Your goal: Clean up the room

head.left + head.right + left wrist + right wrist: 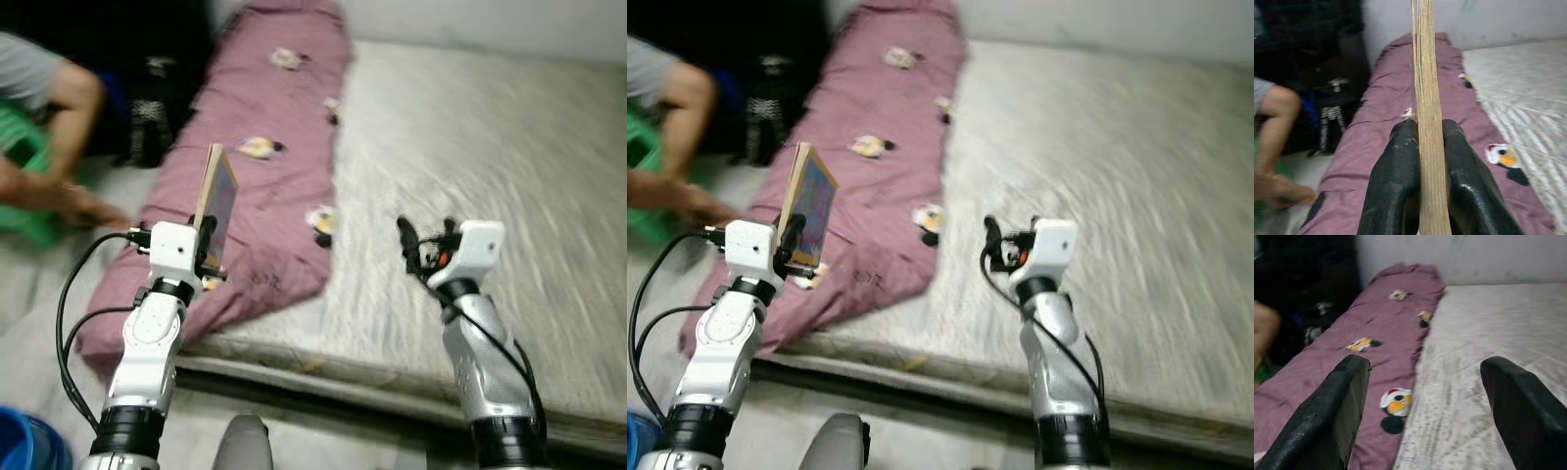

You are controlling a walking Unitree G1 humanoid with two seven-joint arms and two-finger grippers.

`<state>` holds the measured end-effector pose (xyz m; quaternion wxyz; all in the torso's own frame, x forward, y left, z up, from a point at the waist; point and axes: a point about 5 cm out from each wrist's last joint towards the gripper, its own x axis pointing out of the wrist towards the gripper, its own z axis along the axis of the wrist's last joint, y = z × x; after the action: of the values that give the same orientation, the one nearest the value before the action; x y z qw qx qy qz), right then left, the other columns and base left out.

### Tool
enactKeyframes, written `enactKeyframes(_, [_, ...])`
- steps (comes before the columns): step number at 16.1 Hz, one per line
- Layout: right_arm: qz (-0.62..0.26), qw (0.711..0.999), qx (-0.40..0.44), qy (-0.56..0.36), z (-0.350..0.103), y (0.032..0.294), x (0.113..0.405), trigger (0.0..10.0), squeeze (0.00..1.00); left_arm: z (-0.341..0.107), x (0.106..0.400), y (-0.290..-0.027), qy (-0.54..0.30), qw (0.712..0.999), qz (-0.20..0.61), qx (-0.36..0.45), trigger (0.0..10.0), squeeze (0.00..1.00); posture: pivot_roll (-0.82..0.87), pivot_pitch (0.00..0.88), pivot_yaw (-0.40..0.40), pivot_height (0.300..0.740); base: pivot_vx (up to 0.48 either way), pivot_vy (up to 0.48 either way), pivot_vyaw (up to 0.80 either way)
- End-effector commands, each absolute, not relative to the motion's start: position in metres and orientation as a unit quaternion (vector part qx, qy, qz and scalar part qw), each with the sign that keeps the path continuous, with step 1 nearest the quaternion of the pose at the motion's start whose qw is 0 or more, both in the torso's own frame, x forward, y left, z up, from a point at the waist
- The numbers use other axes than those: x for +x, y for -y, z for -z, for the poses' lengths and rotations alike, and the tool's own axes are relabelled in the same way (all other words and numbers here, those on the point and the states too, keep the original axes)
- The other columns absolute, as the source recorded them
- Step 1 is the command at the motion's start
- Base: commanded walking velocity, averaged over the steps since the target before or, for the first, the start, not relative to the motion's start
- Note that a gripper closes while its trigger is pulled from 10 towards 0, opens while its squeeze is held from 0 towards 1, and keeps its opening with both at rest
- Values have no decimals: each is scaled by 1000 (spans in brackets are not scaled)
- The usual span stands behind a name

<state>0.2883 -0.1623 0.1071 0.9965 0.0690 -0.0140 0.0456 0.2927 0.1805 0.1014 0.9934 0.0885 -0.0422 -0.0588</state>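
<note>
Left claw (1422,196) pinching upright book (216,206) over purple blanket (265,176); right claw (1425,406) spread.

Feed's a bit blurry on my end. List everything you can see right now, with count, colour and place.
book: one, tan page edge with a colourful cover, held upright over the blanket
blanket: one, mauve with small cartoon prints, along the left side of the mattress
mattress: one, pale grey, low on the floor, ahead of the robot
green object: one, at far left on the floor, beside the person; too blurred to identify
blue object: one, at the lower left corner; cut off by the frame
person: one, grey shorts, bare leg at far left
left gripper: black, shut on the book
right gripper: black, open, above the mattress
</note>
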Motion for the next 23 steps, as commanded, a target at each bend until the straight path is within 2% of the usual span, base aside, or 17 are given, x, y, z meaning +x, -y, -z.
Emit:
enactKeyframes(1, [-46, 997, 66, 13, -109, 163, 288, 10000, 0, -108, 292, -181, 54, 993, 53, 90, 10000, 0, -28, 17, -35, 740, 0, 0, 0])
enactKeyframes(7, [-6, 999, 48, 3, -106, 175, 286, 10000, 0, -107, 286, -173, 46, 992, 80, 89, 10000, 0, -35, 62, -14, 740, 0, 0, 0])
enactKeyframes(12, [-8, 999, 46, -11, -100, 171, 282, 10000, 0, -107, 284, -169, 42, 991, 89, 86, 10000, 0, -23, 78, -30, 740, 0, 0, 0])
enactKeyframes(23, [-10, 999, 33, -18, -99, 175, 282, 10000, 0, -108, 284, -164, 41, 992, 95, 77, 10000, 0, -33, 88, -34, 740, 0, -280, 0])
